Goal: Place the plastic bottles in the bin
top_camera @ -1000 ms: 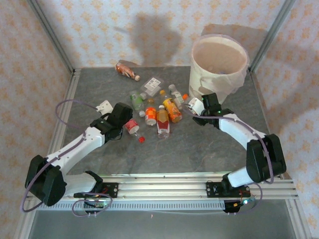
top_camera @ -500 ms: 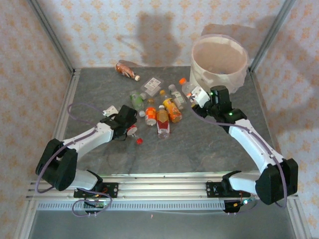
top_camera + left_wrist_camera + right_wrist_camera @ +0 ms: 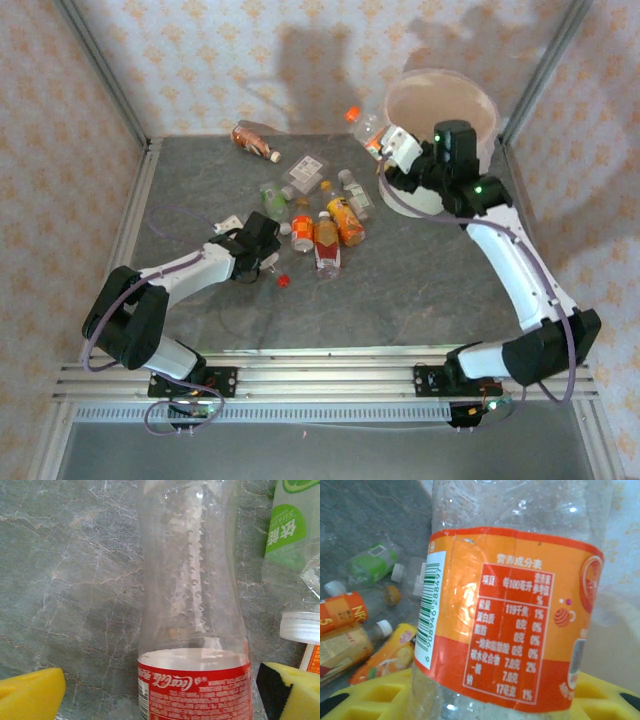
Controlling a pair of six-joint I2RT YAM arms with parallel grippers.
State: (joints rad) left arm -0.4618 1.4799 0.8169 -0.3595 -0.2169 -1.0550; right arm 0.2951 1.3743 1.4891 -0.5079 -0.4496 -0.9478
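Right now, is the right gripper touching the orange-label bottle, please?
Touching. In the right wrist view the orange-label bottle sits clamped between the yellow pads; from above, the right gripper holds it off the table.

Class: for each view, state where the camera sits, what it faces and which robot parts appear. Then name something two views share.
Top external: fixed above and behind the bases, looking down on the table, the bin, the left arm and the right arm.
Left wrist: on the left arm, facing down at a red-labelled bottle between its open yellow pads.
Right wrist: on the right arm, facing the orange-labelled bottle gripped in its pads, loose bottles beyond.
Shared: top external and right wrist both show that orange-labelled bottle, near the bin.
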